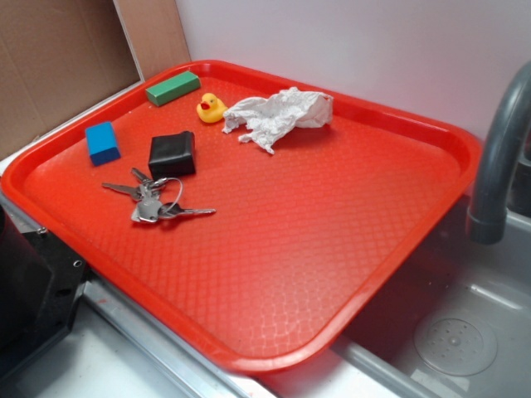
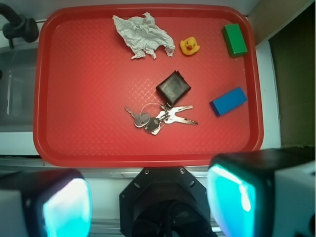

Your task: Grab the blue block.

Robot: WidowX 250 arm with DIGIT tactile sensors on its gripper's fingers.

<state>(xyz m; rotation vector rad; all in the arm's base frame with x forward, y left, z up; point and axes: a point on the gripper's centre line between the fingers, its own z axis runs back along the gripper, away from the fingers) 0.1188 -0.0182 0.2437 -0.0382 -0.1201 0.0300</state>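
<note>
The blue block (image 1: 102, 142) lies flat near the left edge of the red tray (image 1: 249, 361), beside a black pouch (image 1: 172, 154). From the wrist view it is the blue block (image 2: 228, 101) at the tray's (image 2: 148, 159) right side, right of the pouch (image 2: 173, 88). My gripper (image 2: 148, 202) hangs high above the robot's black base, short of the tray's near rim and far from the block. It is open, and its two cyan-padded fingers (image 2: 66, 207) stand wide apart with nothing between them. The exterior view does not show the gripper.
A bunch of keys (image 2: 158, 117) lies just in front of the pouch. A green block (image 2: 234, 40), a yellow rubber duck (image 2: 189, 46) and a crumpled white paper (image 2: 143, 36) sit along the tray's far side. A grey faucet (image 1: 498, 149) and sink (image 1: 456, 332) adjoin the tray.
</note>
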